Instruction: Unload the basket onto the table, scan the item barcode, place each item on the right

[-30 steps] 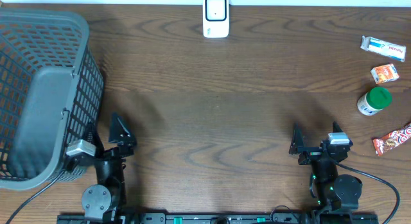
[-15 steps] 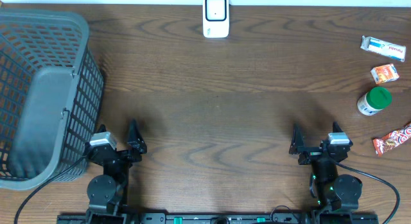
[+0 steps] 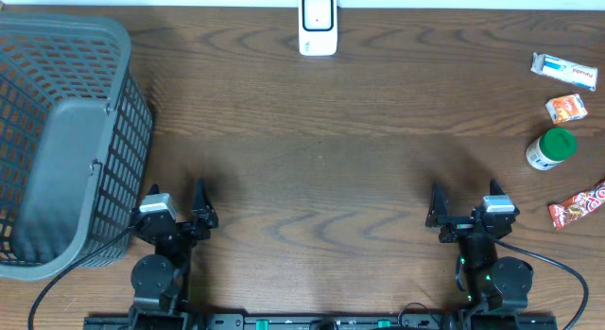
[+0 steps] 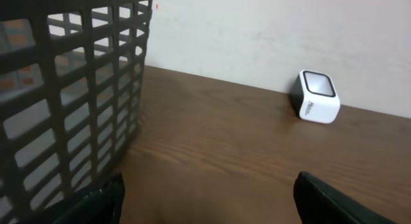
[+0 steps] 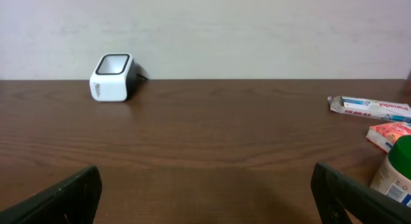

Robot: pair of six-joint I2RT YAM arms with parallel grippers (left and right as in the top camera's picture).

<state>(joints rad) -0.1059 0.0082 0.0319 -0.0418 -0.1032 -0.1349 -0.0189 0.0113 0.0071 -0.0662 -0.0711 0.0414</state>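
The white barcode scanner (image 3: 318,24) stands at the table's far edge, also seen in the left wrist view (image 4: 317,97) and the right wrist view (image 5: 112,77). The items lie at the right edge: a white wrapper (image 3: 564,71), an orange packet (image 3: 566,108), a green-lidded bottle (image 3: 551,148) and a red snack bar (image 3: 577,206). My left gripper (image 3: 177,199) is open near the front edge beside the basket, nothing between its fingers (image 4: 210,185). My right gripper (image 3: 463,199) is open and empty (image 5: 207,176), left of the items.
A large dark grey mesh basket (image 3: 57,141) fills the left side, its wall close to my left gripper (image 4: 70,89). A pale wall rises behind the table's far edge.
My left gripper has swung right, away from the basket's corner, and now faces the scanner. The right arm has not moved.
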